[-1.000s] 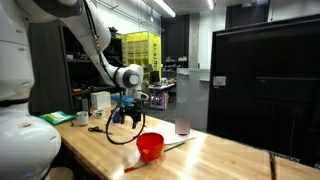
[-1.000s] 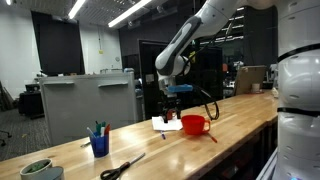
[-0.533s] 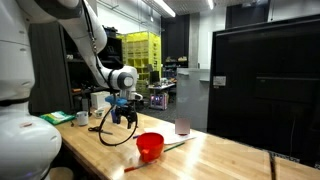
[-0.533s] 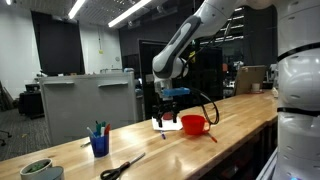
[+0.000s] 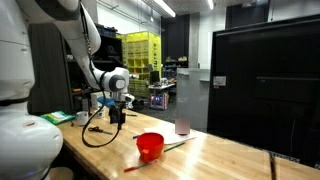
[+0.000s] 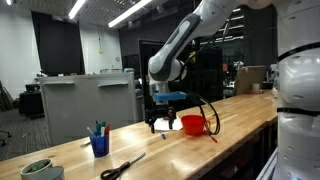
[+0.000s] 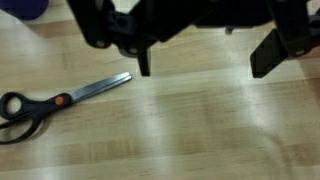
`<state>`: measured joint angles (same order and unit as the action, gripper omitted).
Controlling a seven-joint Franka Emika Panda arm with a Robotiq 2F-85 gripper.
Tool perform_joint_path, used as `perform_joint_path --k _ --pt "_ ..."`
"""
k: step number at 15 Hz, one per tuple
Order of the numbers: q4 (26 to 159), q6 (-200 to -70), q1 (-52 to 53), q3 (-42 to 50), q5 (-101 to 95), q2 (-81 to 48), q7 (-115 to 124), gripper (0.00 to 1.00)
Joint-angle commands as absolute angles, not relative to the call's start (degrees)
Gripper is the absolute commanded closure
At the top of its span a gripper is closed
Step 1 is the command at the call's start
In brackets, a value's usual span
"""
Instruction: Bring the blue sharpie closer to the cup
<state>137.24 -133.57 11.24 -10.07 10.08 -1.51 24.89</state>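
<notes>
Cups on the desk (image 7: 200, 135): red, blue and whitish ones; one scissors (image 7: 60, 103); gripper (image 7: 203, 67) spread wide, holding nothing.

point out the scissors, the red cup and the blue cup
scissors (image 7: 62, 100), wrist view, on the pivot
red cup (image 5: 150, 150), an exterior view, on its side wall
blue cup (image 6: 99, 147), an exterior view, on its front wall

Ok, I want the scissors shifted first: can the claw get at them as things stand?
Probably yes. The claw is open over the table, and the scissors lie flat beside it in the wrist view with nothing on top of them. Flat blades may be awkward to pinch, though.
</notes>
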Motion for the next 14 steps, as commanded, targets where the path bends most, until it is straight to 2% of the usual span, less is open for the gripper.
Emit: perform_joint_path --k 1,8,14 --pt "140.6 -140.97 11.7 -10.71 13.78 -3.0 30.6 0.0" --pt "140.43 -160.23 14.29 -9.17 11.22 -11.13 36.5 0.0" --pt "136.54 -157.43 19.27 0.31 -8.19 -13.05 49.67 0.0"
